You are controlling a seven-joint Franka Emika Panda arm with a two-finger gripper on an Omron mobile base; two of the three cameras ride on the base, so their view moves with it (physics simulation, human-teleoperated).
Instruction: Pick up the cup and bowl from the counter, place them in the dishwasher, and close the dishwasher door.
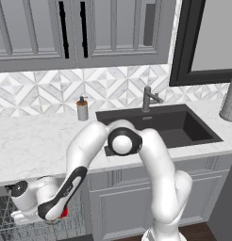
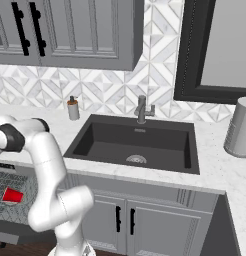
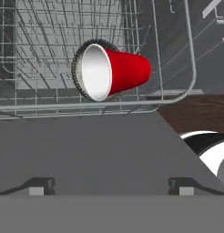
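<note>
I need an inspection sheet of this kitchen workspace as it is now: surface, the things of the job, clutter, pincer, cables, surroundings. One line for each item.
Surface: white marble counter with a dark sink set in it.
Job's things: red cup lies on its side on the wire rack of the open dishwasher, its pale inside facing the hand camera. A dark ribbed rim shows behind its mouth; cannot tell if that is the bowl.
Clutter: soap dispenser by the backsplash; grey cylinder at the right of the sink.
Pincer: pincer open, holding nothing, away from the cup.
Cables: nothing seen.
Surroundings: grey cabinets above and below, patterned tile wall, faucet, dark-framed window.
</note>
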